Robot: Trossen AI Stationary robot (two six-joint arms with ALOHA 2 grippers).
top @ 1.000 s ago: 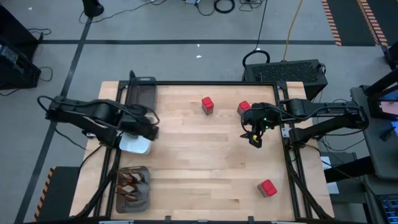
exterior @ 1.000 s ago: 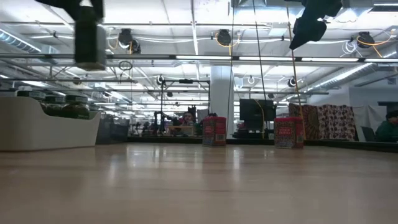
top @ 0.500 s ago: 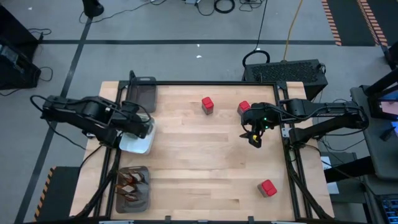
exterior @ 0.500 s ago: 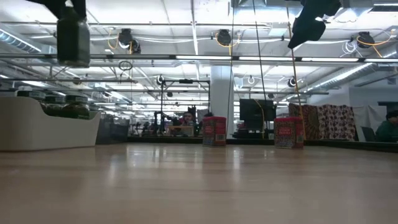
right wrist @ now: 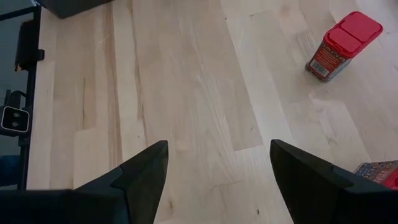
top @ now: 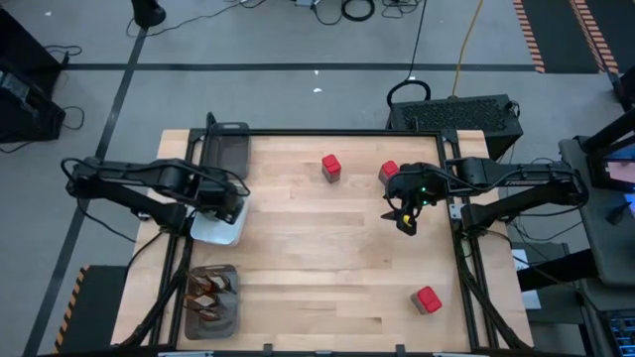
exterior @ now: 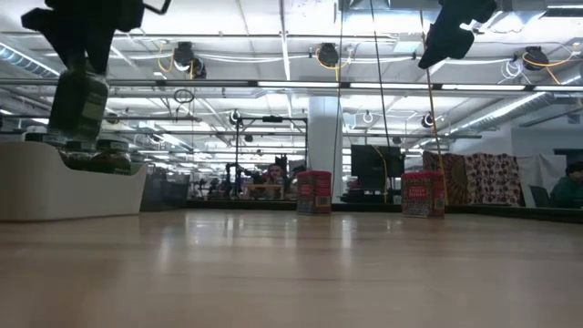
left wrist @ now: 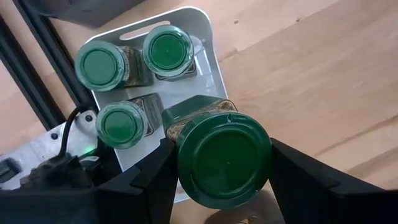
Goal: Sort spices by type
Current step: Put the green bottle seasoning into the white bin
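Note:
My left gripper (left wrist: 224,169) is shut on a square-sided jar with a green lid (left wrist: 224,158) and hangs over the white dish (left wrist: 206,43) at the table's left. Three more green-lidded jars (left wrist: 121,123) stand in the dish. In the low view the held jar (exterior: 80,105) hangs just above the dish (exterior: 55,187). My right gripper (right wrist: 217,168) is open above bare wood at the table's right (top: 405,220), with nothing between its fingers. Three red boxes stand on the table (top: 331,167), (top: 389,172), (top: 427,298). My left gripper pinches the jar between its two fingers (left wrist: 152,180), one on either side of the jar's top just under the green lid (left wrist: 186,186). The fingers come from above, pointing down. The jar hangs upright below them, clear of the dish and of the jars in it.
A dark plastic tray (top: 226,149) lies at the far left corner. Another tray (top: 211,297) at the near left holds brown sachets. A black frame runs along the table's edges. Bare wood lies between the dish and the red boxes.
My left gripper has carried the jar toward the table's left edge and down, from above the dish's right rim to over the dish. The jar has stayed upright in the hold. My right gripper has kept still.

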